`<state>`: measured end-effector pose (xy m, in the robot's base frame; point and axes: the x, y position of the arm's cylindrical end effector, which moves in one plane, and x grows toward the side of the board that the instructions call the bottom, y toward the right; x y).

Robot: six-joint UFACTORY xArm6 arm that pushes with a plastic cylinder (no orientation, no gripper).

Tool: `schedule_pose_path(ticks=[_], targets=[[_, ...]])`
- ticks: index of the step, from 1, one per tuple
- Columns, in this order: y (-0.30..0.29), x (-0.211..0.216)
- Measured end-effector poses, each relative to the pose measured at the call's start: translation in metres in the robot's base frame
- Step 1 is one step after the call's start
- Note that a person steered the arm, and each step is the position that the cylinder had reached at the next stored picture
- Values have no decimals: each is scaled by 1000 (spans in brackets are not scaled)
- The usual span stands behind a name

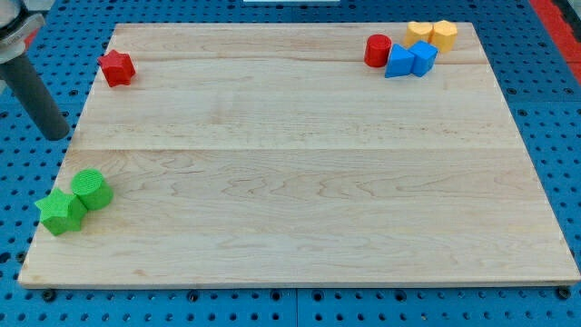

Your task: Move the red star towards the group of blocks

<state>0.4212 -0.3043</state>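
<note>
The red star (116, 67) lies near the board's top left corner. A group of blocks sits at the top right: a red cylinder (378, 50), two blue blocks (399, 61) (424, 57) and two yellow blocks (419, 33) (444, 34). My tip (58, 133) is at the view's left, just off the board's left edge, below and left of the red star, apart from it.
A green star (60, 212) and a green cylinder (92, 190) touch each other at the board's bottom left. The wooden board (300, 173) lies on a blue perforated table (554, 109).
</note>
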Motion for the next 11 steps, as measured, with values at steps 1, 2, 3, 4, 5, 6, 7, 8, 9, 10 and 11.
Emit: schedule_pose_path(ticks=[1, 2, 3, 4, 5, 6, 7, 8, 9, 10, 11], targets=[[-1, 1], [-1, 1], [0, -62], [18, -103], [41, -122], [83, -139], [82, -157], [108, -168], [200, -169], [300, -169], [360, -167]])
